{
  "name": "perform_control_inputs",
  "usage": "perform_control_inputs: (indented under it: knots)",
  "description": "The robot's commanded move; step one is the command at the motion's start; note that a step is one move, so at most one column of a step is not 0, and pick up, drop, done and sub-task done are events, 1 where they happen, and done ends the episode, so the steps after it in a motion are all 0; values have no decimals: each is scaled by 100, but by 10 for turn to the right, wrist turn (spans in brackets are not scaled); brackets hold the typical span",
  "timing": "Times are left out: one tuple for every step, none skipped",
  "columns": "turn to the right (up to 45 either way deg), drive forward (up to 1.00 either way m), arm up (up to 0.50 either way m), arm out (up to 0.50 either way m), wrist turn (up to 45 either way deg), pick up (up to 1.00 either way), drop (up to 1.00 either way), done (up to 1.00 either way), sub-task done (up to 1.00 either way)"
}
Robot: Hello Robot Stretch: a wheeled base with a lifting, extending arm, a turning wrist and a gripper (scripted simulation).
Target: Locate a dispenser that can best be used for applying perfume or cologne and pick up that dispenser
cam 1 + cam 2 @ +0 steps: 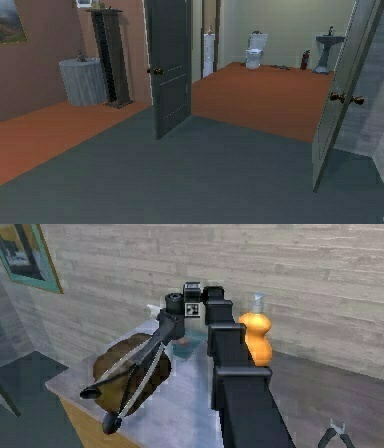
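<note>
Arm side view: orange bottle [259, 334] vert.

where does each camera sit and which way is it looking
forward view: on the robot, looking ahead and somewhat down, past an open door to a toilet and sink; robot's own body: none.
arm side view: on the robot's body, looking out to the arm's side at a table; the arm and its jaws show.
shared: both ride on the robot; I can match no object between them.
</note>
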Motion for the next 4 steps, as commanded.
perform_control_inputs:
  knots:
    - [0,0,0,0,450,0,0,0,0]
    - [0,0,0,0,450,0,0,0,0]
    - [0,0,0,0,300,0,0,0,0]
    - [0,0,0,0,0,100,0,0,0]
